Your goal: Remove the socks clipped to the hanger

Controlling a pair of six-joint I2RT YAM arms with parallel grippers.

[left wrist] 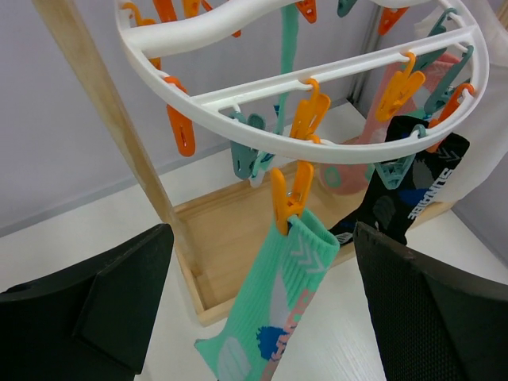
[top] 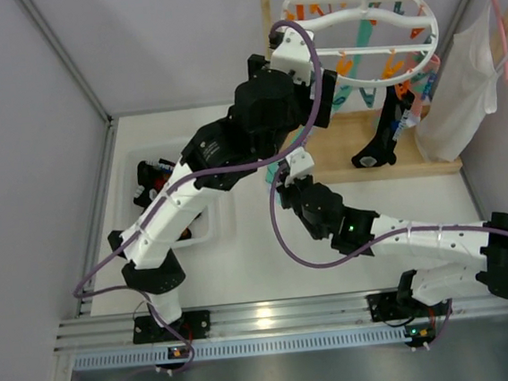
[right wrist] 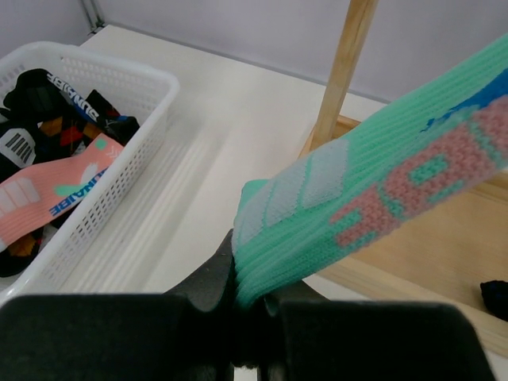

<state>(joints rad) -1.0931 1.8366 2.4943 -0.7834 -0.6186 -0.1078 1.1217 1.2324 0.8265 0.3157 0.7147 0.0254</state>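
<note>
The white round hanger (top: pixel 360 32) hangs from a wooden rod, with orange and teal clips. In the left wrist view an orange clip (left wrist: pixel 287 194) holds a mint green sock (left wrist: pixel 278 302) by its cuff. My left gripper (left wrist: pixel 262 317) is open, with its fingers wide on either side of that sock and not touching it. My right gripper (right wrist: pixel 250 298) is shut on the toe end of the same mint sock (right wrist: pixel 381 198), pulling it taut below the hanger. A black sock (left wrist: pixel 413 190) and a pink sock (left wrist: pixel 373 127) hang clipped behind it.
A white basket (top: pixel 206 236) at the left holds removed socks, also shown in the right wrist view (right wrist: pixel 103 206). The rack's wooden post (left wrist: pixel 119 135) and wooden base tray (left wrist: pixel 230 230) stand under the hanger. A pink hanger with a white garment (top: pixel 460 89) hangs at the right.
</note>
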